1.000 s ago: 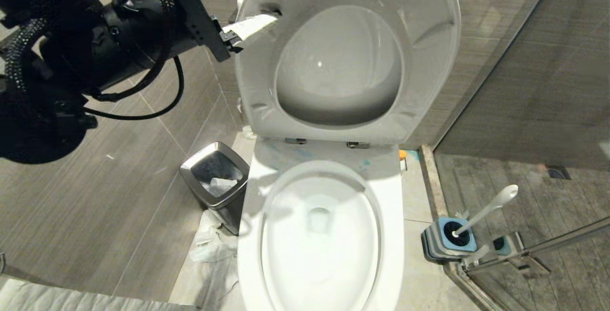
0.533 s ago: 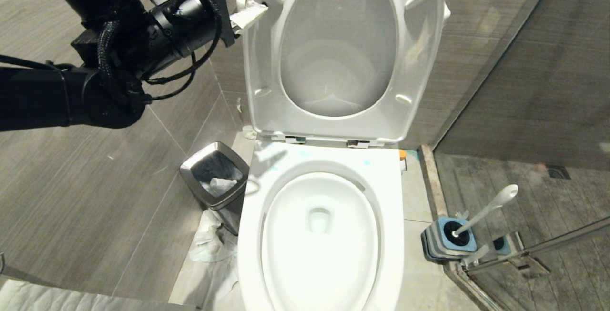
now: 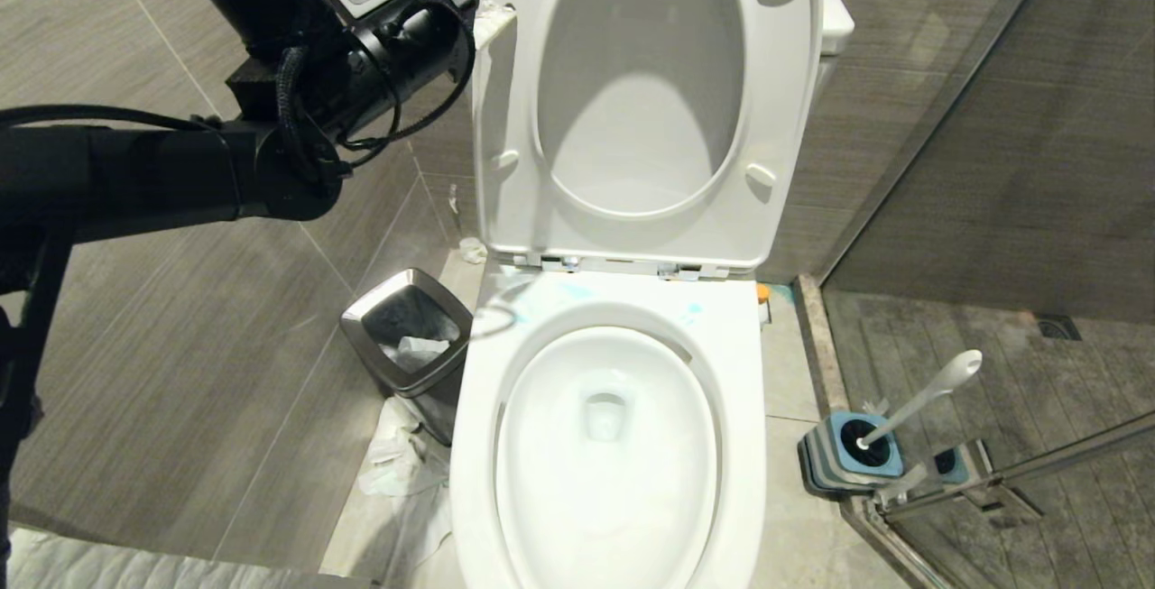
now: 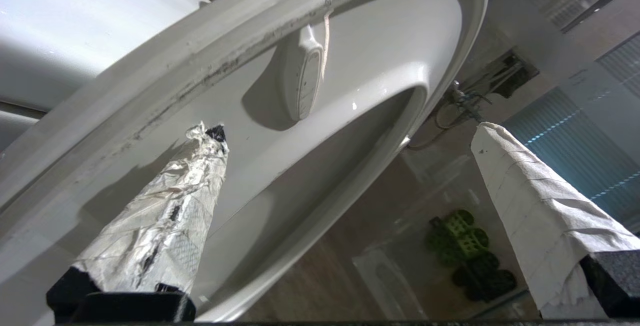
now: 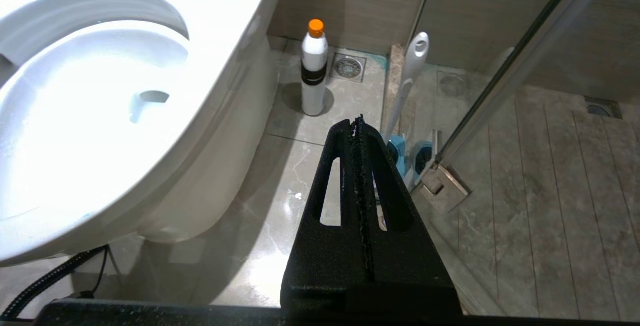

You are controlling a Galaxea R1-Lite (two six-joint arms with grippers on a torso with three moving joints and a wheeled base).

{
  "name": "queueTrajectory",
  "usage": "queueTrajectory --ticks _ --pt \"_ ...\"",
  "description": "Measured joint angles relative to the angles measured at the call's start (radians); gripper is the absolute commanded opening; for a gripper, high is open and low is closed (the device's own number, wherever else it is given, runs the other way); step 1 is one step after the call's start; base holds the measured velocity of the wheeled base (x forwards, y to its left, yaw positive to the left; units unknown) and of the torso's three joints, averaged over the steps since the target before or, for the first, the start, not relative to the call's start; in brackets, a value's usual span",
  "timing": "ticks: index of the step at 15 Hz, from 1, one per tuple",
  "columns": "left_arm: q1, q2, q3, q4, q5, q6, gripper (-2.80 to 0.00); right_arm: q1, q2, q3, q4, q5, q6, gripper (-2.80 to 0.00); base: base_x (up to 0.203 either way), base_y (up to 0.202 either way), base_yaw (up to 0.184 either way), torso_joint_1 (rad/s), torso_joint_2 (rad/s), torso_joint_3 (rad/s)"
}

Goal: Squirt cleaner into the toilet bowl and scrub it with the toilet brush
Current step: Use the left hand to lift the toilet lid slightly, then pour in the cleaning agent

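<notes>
Up high, left tool (image 4: 345, 131) spread at raised seat (image 3: 505, 102); right tool (image 5: 357, 121) pressed together.

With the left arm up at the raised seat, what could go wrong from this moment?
1. The left gripper has open jaws beside the raised seat, not around it; if the arm leaves, the seat may drop onto the toilet bowl.
2. The cleaner stands on the floor close to the toilet brush; reaching for one may knock the other.
</notes>
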Motion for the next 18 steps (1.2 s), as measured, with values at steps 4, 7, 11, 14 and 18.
queueTrajectory --ticks 4,7,11,14,18 --pt "-0.022 0.025 -0.025 0.006 0.044 0.050 0.00 0.000 0.000 0.000 0.000 0.000 0.000 -2.80 0.000 0.000 0.000 0.000 0.00 0.000" --pt "-0.026 -0.020 -0.025 0.093 0.047 0.004 0.00 0.000 0.000 0.000 0.000 0.000 0.000 -2.80 0.000 0.000 0.000 0.000 0.00 0.000" --pt "-0.024 -0.201 -0.021 0.353 0.039 -0.280 0.00 0.000 0.000 0.000 -0.001 0.000 -0.001 -2.80 0.000 0.000 0.000 0.000 0.00 0.000" --pt "-0.021 -0.353 -0.019 0.584 0.036 -0.406 0.00 0.000 0.000 0.000 0.000 0.000 0.000 -2.80 0.000 0.000 0.000 0.000 0.00 0.000" --pt "-0.019 -0.528 -0.013 0.871 0.036 -0.311 -2.80 0.000 0.000 0.000 0.000 0.000 0.000 -2.80 0.000 0.000 0.000 0.000 0.00 0.000"
